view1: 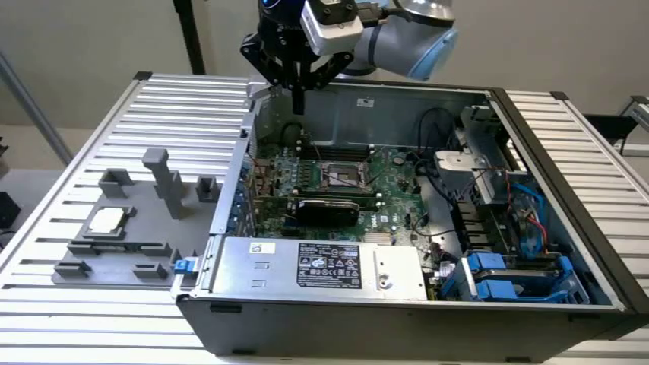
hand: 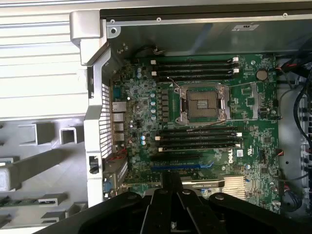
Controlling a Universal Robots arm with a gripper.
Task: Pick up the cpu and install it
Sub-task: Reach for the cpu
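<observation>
Where the cpu (view1: 106,220) lies: on the grey holder (view1: 152,228), outside the computer case (view1: 406,327), off its exterior-view left wall
Pincer (view1: 297,105): closed, holding nothing, above the case's far corner, well apart from the cpu
Socket (hand: 204,105): bare, inside the case

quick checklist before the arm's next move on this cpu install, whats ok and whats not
1. cpu lies flat in the grey tray, outside the case: ok
2. Socket on the board has no chip in it: ok
3. Socket's clamp fully lifted: cannot tell
4. Fingers carry nothing: ok
5. Fingers open for a pick: not ok, they are shut
6. Fingers above the cpu: not ok, they hang over the case's far wall, off to the exterior view's right of the tray
</observation>
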